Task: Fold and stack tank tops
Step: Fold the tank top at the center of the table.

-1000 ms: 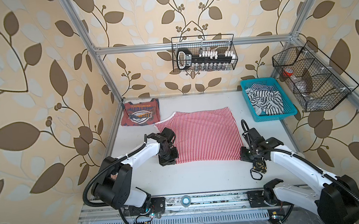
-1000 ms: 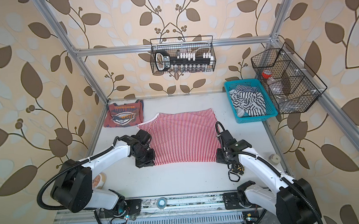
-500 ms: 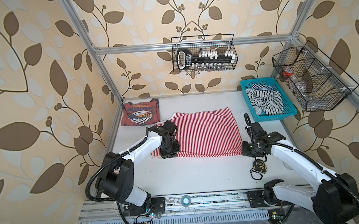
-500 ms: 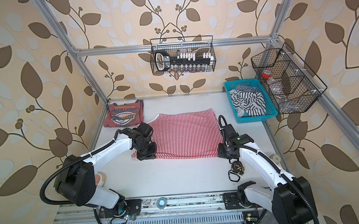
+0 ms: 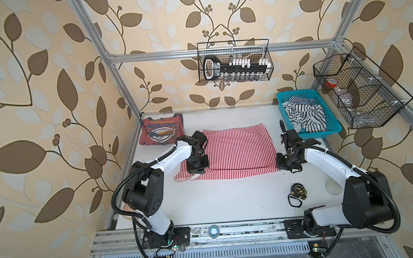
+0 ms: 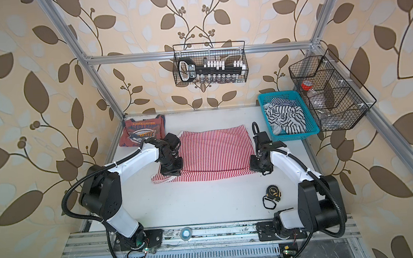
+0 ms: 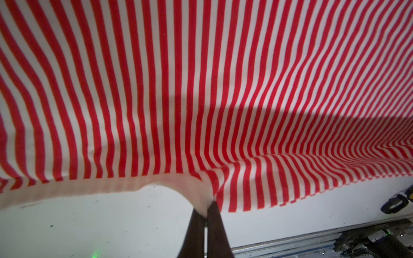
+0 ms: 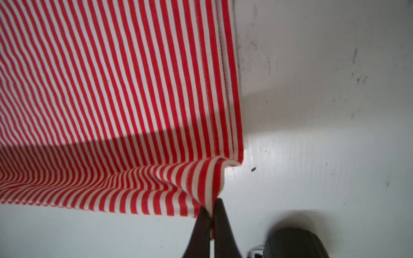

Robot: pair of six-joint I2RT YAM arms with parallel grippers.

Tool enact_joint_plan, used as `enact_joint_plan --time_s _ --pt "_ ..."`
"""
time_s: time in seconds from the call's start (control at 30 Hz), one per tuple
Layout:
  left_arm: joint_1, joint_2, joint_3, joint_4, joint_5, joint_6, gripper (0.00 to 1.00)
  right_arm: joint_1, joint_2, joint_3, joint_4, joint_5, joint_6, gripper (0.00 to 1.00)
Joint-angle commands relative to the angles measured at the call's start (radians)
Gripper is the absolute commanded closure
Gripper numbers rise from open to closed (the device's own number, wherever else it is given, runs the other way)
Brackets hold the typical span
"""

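**Left wrist view: left tool clamped on the striped tank top**

Its jaws are pressed together on the white trim at a curved edge of the cloth, which hangs just above the white table. In the right wrist view the right tool is likewise closed on a bunched corner of the same top, beside its stitched hem. In both top views the striped tank top lies spread across the middle of the table. The left tool grips its near left corner and the right tool its near right corner.

The dusty red tank top lies folded in the far left corner, near the striped one. A blue basket holding black-and-white cloth stands at the far right. A tape measure lies near the right arm, apart from the cloth.
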Motion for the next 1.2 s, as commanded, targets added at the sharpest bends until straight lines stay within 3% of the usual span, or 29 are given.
enact_joint_plan --time_s 0.0,0.3,1.17 --pt "0.013 0.033 0.067 -0.058 -0.020 0.047 1.00 -0.010 0.050 0.051 0.005 -0.028 -0.049 1.00" --pt "0.040 0.117 0.175 -0.115 -0.028 0.105 1.00 -0.030 0.166 0.150 -0.013 -0.030 -0.090 1.00" --pt "0.102 0.247 0.303 -0.120 -0.008 0.127 1.00 -0.072 0.327 0.287 -0.008 -0.055 -0.116 1.00"
